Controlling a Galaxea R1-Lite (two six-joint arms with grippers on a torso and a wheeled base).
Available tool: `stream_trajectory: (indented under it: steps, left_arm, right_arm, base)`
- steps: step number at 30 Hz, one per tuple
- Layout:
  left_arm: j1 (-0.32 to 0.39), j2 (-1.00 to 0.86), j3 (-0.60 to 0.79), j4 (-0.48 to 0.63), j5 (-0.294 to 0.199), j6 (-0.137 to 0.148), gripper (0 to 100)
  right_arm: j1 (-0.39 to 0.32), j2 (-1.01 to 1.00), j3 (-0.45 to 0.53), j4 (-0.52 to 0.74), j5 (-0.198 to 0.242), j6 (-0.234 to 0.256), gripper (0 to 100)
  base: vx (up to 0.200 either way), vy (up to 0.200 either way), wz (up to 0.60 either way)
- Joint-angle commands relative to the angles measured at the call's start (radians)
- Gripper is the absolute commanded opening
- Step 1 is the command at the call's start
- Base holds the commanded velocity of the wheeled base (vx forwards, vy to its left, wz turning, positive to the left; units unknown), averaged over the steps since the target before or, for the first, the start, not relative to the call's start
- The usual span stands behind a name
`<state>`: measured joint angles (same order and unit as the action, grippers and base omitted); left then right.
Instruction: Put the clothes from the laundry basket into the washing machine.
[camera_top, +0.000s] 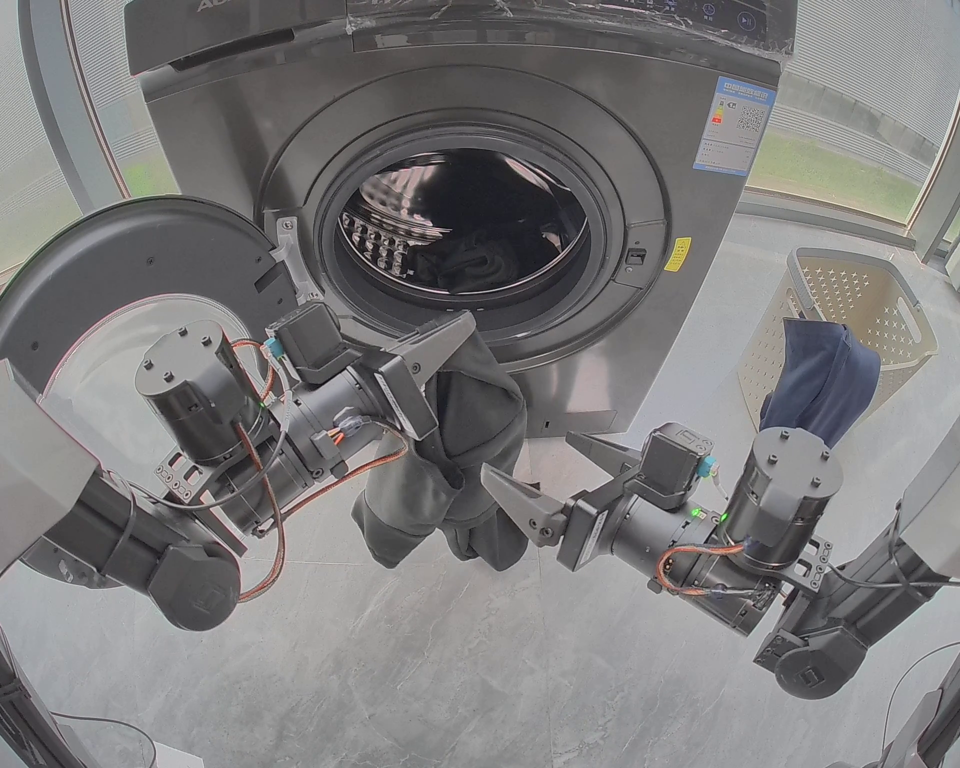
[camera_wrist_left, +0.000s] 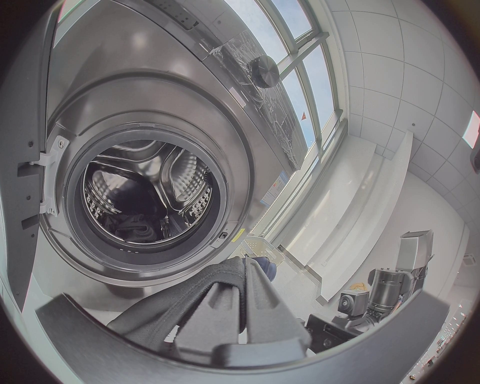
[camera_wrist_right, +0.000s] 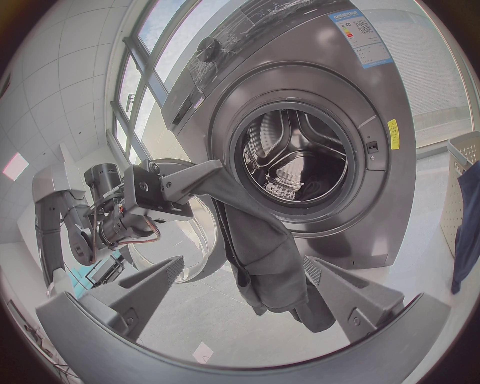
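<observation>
A grey washing machine (camera_top: 640, 150) stands ahead with its round door (camera_top: 130, 260) swung open to the left. Dark clothes (camera_top: 470, 265) lie inside the drum. My left gripper (camera_top: 455, 335) is shut on a dark grey garment (camera_top: 455, 460), which hangs below it just before the drum opening. The garment (camera_wrist_right: 262, 250) dangles free above the floor, and the left gripper (camera_wrist_left: 245, 270) pinches its top edge. My right gripper (camera_top: 550, 465) is open, low and to the right of the hanging garment, its fingers (camera_wrist_right: 350, 295) apart. A beige laundry basket (camera_top: 880, 290) at the right holds a navy cloth (camera_top: 820, 380) draped over its rim.
The floor (camera_top: 450, 660) is grey tile, bare under the arms. Windows flank the machine on both sides. The open door takes up the space at the left of the drum.
</observation>
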<state>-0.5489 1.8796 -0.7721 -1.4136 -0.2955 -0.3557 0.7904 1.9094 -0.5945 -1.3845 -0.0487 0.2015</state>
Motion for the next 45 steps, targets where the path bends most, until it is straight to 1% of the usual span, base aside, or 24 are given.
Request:
stream_trajectory:
  steps: [1,4,6,7,9,13,19,24,27,32,38,45]
  left_arm:
    - [-0.002,-0.008,0.004,-0.001,-0.001,0.001,0]
    - [-0.005,-0.01,0.01,-0.002,-0.001,0.001,0]
    - [-0.006,-0.013,0.014,-0.002,-0.001,0.001,0]
    - [-0.006,-0.013,0.014,-0.002,-0.001,0.001,0]
    - [-0.008,-0.019,0.022,-0.004,-0.002,0.001,0]
    - [-0.011,-0.022,0.028,-0.007,-0.002,0.001,0]
    - [-0.013,-0.031,0.036,-0.005,-0.002,0.001,0]
    - [-0.013,-0.031,0.036,-0.005,-0.002,0.001,0]
    - [-0.013,-0.028,0.036,-0.007,-0.002,0.001,0]
    - [-0.013,-0.03,0.037,-0.007,-0.002,0.003,0]
    - [-0.009,-0.03,0.05,-0.015,-0.002,0.003,0]
    - [-0.008,-0.031,0.051,-0.018,-0.002,0.003,0]
  right_arm:
    - [-0.03,0.066,-0.034,-0.019,0.006,-0.03,100]
    - [-0.048,0.092,-0.093,-0.028,0.01,-0.04,100]
    - [-0.065,0.102,-0.134,-0.024,0.012,-0.04,100]
    - [-0.065,0.102,-0.134,-0.024,0.012,-0.04,100]
    - [-0.089,0.12,-0.191,-0.015,0.012,-0.045,100]
    - [-0.108,0.149,-0.252,-0.005,0.018,-0.047,100]
    - [-0.112,0.197,-0.297,0.002,0.021,-0.047,100]
    - [-0.102,0.215,-0.321,0.004,0.038,-0.047,100]
    - [-0.086,0.237,-0.329,0.001,0.038,-0.045,100]
    - [-0.085,0.25,-0.331,-0.013,0.041,-0.045,100]
    - [-0.074,0.24,-0.337,-0.011,0.064,-0.045,100]
    - [-0.076,0.277,-0.386,-0.013,0.061,-0.045,100]
  base:
    - [0.0,0.0,0.0]
    - [0.0,0.0,0.0]
    - [0.0,0.0,0.0]
    - [0.0,0.0,0.0]
    - [0.0,0.0,0.0]
    - [0.0,0.0,0.0]
    - [0.0,0.0,0.0]
    - [0.0,0.0,0.0]
    - [0.0,0.0,0.0]
    - [0.0,0.0,0.0]
    - [0.0,0.0,0.0]
    - [0.0,0.0,0.0]
